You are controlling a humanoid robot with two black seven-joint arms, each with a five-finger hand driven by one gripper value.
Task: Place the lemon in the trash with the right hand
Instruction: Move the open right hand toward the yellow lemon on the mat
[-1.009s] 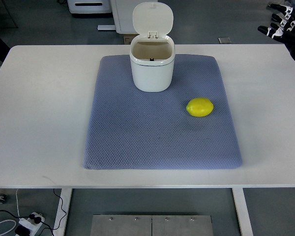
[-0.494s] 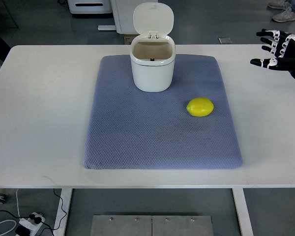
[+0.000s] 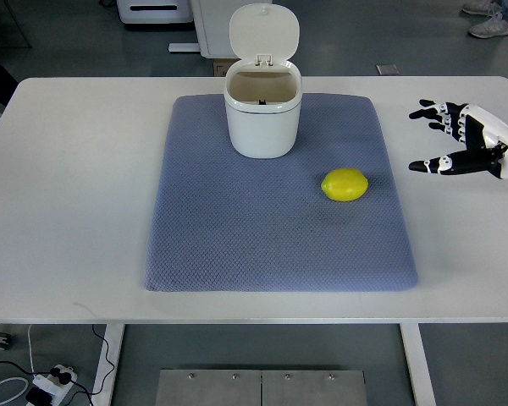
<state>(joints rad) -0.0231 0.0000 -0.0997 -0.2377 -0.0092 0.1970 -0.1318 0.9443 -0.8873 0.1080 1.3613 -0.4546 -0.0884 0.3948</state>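
Observation:
A yellow lemon (image 3: pixel 345 183) lies on the right part of a blue-grey mat (image 3: pixel 237 237). A white trash bin (image 3: pixel 262 114) stands at the mat's back middle with its lid flipped up and its mouth open. My right hand (image 3: pixel 432 135) comes in from the right edge over the bare table, to the right of the lemon and apart from it. Its fingers are spread and hold nothing. The left arm does not show.
The white table (image 3: pixel 76 186) carries the mat. A person's shoes (image 3: pixel 489 21) show on the floor beyond the back right corner. White equipment stands on the floor behind the bin.
My right hand has moved down and left from the back right corner towards the lemon, with its fingers staying spread. The lemon and bin have not moved.

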